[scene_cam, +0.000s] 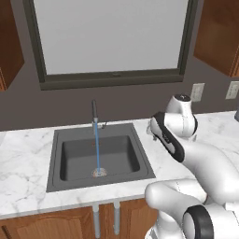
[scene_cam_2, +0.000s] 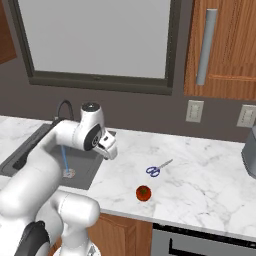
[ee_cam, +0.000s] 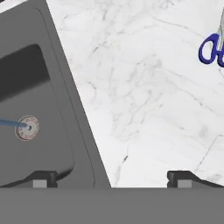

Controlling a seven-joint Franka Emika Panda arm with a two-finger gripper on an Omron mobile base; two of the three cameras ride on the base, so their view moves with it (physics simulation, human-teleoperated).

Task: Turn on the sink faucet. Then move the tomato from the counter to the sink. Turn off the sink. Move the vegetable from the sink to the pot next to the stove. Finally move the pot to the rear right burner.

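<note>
Blue-handled scissors (scene_cam_2: 159, 168) lying flat on the white marble tabletop (scene_cam_2: 210, 185) to the right of the end effector (scene_cam_2: 108, 148), wall outlets (scene_cam_2: 194, 111) behind, window (scene_cam_2: 100, 35) above, wooden cabinet (scene_cam_2: 225, 45) upper right

Arm bent forward, wrist angled down; fingers (ee_cam: 43, 178) spread wide, holding nothing.

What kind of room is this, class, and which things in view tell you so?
Most likely a home kitchen. A dark sink is set into a marble counter with its faucet running, wooden cabinets hang on the wall, and a tomato lies on the counter.
</note>
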